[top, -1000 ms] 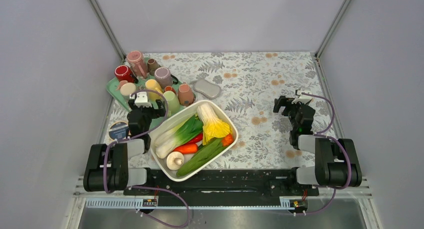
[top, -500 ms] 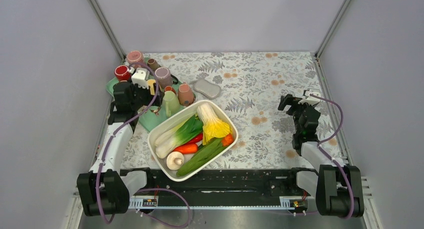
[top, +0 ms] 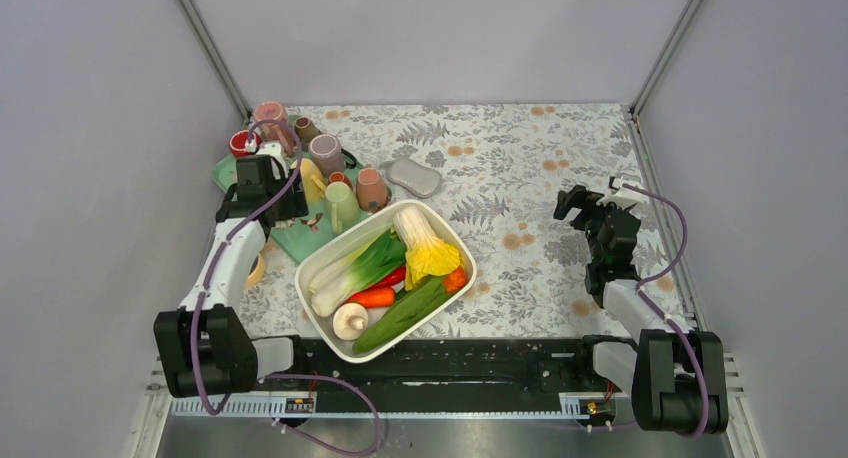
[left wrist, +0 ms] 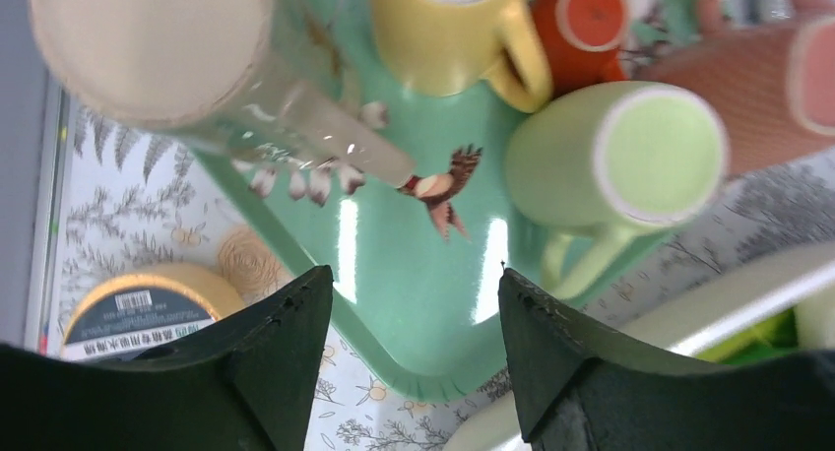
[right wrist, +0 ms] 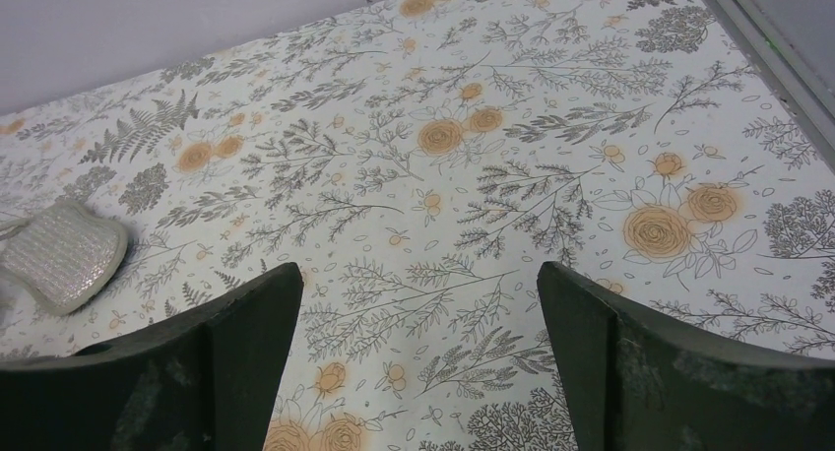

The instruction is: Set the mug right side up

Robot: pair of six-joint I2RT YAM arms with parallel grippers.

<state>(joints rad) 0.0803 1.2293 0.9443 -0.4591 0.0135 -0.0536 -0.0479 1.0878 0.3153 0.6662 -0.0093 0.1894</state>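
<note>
The pale green mug (left wrist: 615, 156) stands upside down on the green tray (left wrist: 414, 293). Its flat, pale-rimmed base faces up and its handle points toward the tray's near edge.

Nearest the arm bases lies one white dish (top: 471, 261) of vegetables, and beside the tray's near corner one roll of tape (left wrist: 148, 308). Then comes the one tray. On it the left wrist view shows five cups: the green mug, a yellow mug (left wrist: 448, 23), an orange-red cup (left wrist: 586, 13), a pink ribbed cup (left wrist: 768, 87) and a clear cup (left wrist: 148, 47) with a cream end. Farther back, one grey sponge (top: 415, 176) lies on the flowered counter (right wrist: 551, 156).

The left jaws are apart and empty above the tray. Bare tray shows between them, with the green mug just beyond and to the right of them. The right jaws, also apart and empty, hang over bare counter well apart from the mug.
</note>
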